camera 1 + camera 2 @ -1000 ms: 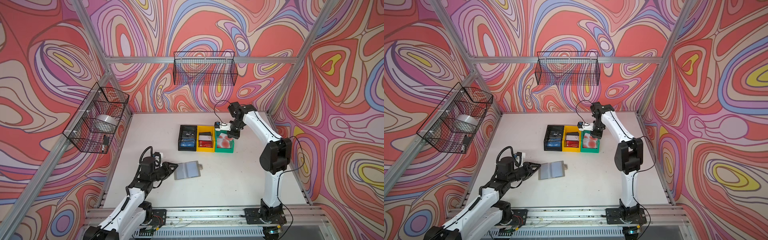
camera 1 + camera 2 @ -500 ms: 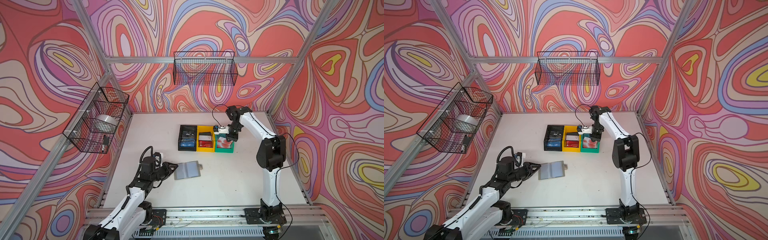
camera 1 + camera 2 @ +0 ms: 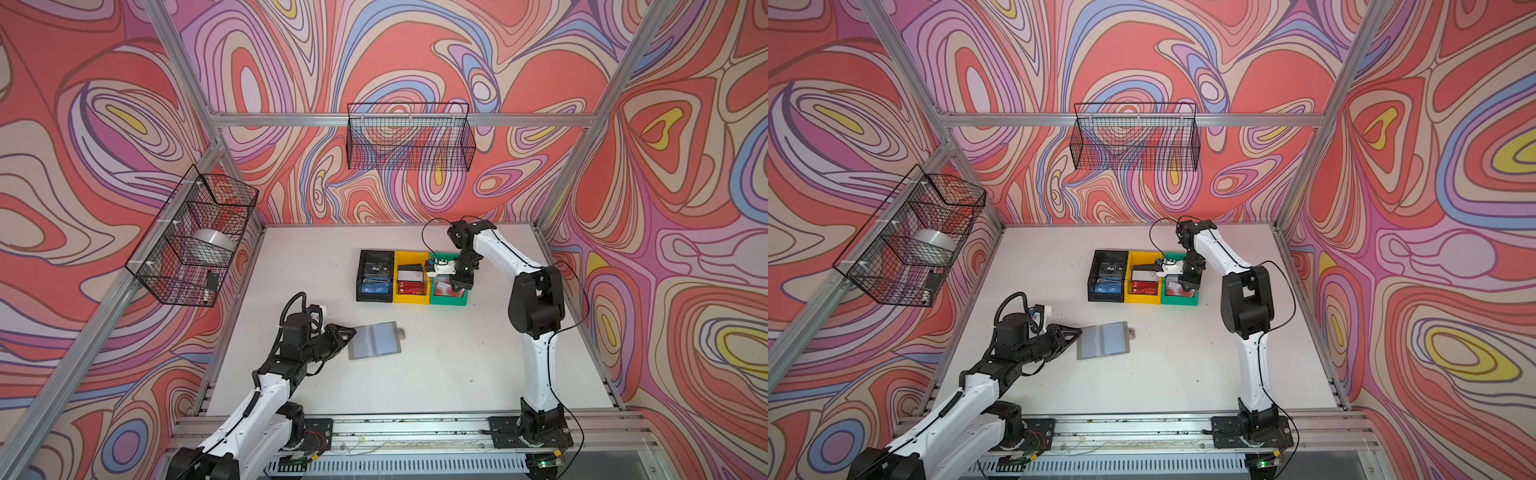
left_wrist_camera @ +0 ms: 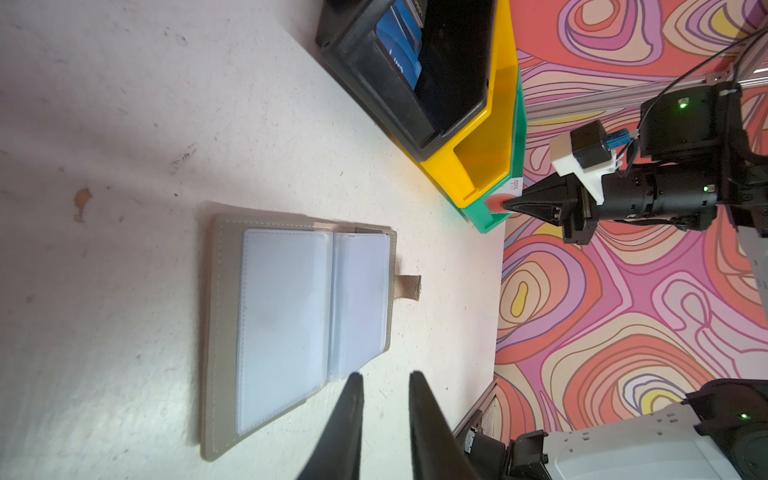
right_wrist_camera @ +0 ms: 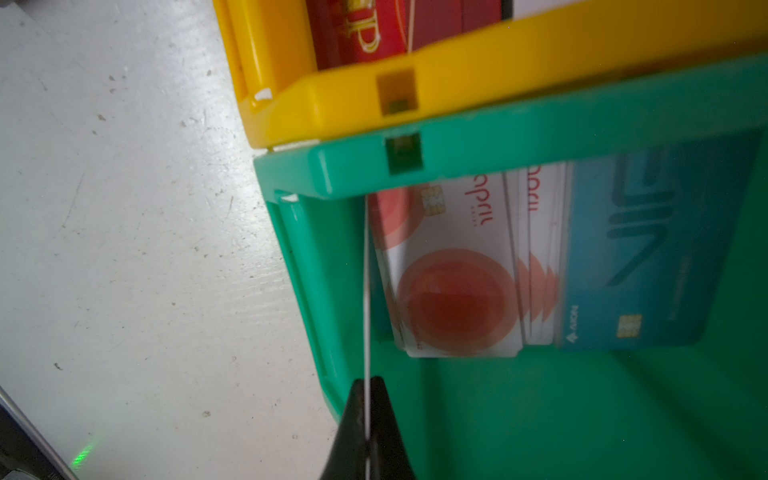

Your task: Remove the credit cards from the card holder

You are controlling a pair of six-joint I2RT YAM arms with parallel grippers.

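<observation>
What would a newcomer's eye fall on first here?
Swirling red-and-pink walls, then a row of black bin, yellow bin and green bin toward the back of the table. At the green bin the right gripper pinches a pale credit card; the card holder lies open before the left gripper.

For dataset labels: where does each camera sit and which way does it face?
Both top views: high, looking down on the table; left arm, right arm show.
Left wrist: low, facing the card holder; open left gripper shows.
Right wrist: over the green bin; right gripper pinches a pale card.
Shared: left wrist also sees right gripper.
</observation>
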